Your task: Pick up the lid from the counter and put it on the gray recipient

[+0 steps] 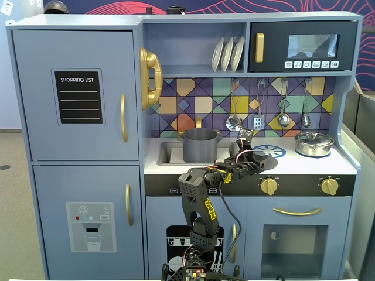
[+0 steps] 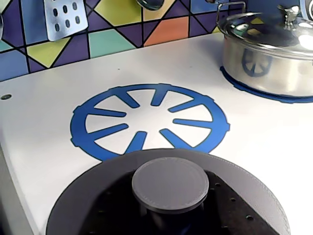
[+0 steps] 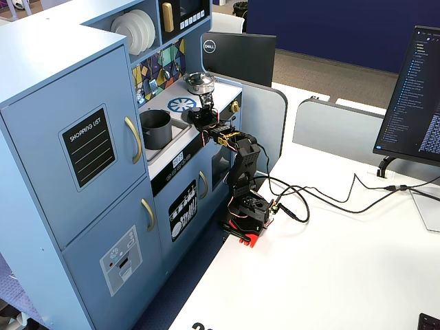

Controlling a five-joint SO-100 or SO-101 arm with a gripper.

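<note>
On the white counter (image 1: pixel 345 165) of the blue toy kitchen, your arm reaches in from below in a fixed view, its gripper (image 1: pixel 253 153) stretched toward the middle of the worktop. The dark-gray lid (image 2: pixel 168 196) fills the bottom of the wrist view, its flat round knob facing the camera and its disc spreading to either side. Just beyond it lies the blue printed burner ring (image 2: pixel 149 122), and the lid's far rim overlaps the ring's near edge in that view. In the fixed view from the front, the lid (image 1: pixel 262 160) shows as a dark shape at the gripper's end, at the near edge of the burner ring (image 1: pixel 274 151).

You cannot tell from any picture whether the jaws are closed on the lid or merely beside it: the fingers are out of the wrist view, and both fixed views are too small to show the grip. Whether the lid rests on the counter or is lifted off it is also unclear.

The gray recipient (image 1: pixel 200 144) stands in the sink cut-out, to the left of the gripper in that fixed view, open on top and apart from the lid. The shiny silver pot (image 2: pixel 266 54) with its own lid sits on a second blue ring at the counter's right end. In the side fixed view, the gray recipient (image 3: pixel 155 128) is nearer the camera than the gripper (image 3: pixel 204 112).
</note>
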